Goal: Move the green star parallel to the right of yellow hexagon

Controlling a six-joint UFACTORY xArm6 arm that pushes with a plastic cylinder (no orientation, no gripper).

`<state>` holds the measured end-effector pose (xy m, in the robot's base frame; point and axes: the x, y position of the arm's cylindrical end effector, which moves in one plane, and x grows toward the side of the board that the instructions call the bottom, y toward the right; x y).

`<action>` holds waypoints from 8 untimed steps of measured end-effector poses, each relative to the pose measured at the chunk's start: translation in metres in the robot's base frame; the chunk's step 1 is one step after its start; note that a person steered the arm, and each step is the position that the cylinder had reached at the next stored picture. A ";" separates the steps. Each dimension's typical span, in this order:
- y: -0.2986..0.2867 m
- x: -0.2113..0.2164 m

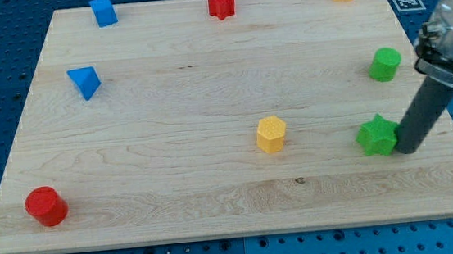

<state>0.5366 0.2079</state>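
My tip touched the green star on its right side, over the smooth wooden tabletop. The yellow hexagon sat well left. No claw showed; its state could not be told.

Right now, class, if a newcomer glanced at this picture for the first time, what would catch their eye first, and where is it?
The thick dark rod at the view's right stands out first, my tip down on the pale wooden board right beside the green star block, on its right side. Next comes the yellow hexagon block near the middle, left of the star, then the red cylinder block alone at the bottom left corner.
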 end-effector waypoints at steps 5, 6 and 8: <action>-0.056 0.031; -0.096 0.053; -0.232 0.062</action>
<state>0.5987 -0.0245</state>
